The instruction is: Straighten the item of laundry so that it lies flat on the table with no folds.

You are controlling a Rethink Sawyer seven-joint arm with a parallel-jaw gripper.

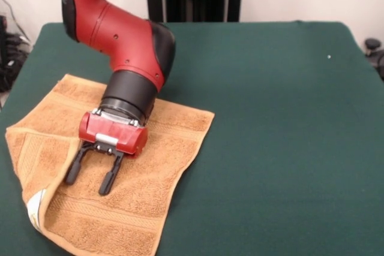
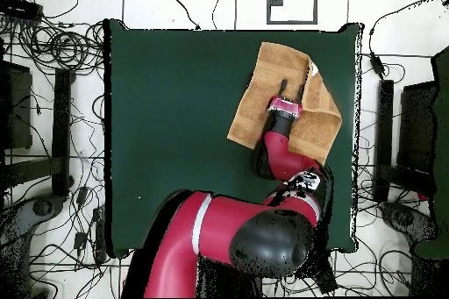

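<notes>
Towel (image 1: 150, 148) under parted fingers (image 1: 108, 182), nothing gripped, left edge folded over, on green table (image 1: 276, 118)

Tan towel (image 1: 150, 148), one side folded over, green table (image 1: 270, 118)

Front view low across the table (image 1: 270, 118), overhead straight down, both sharing it

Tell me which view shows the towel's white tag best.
The front view: the white tag shows plainly at the folded-over edge of the towel. The overhead view gives only a small pale mark on the towel's fold.
</notes>
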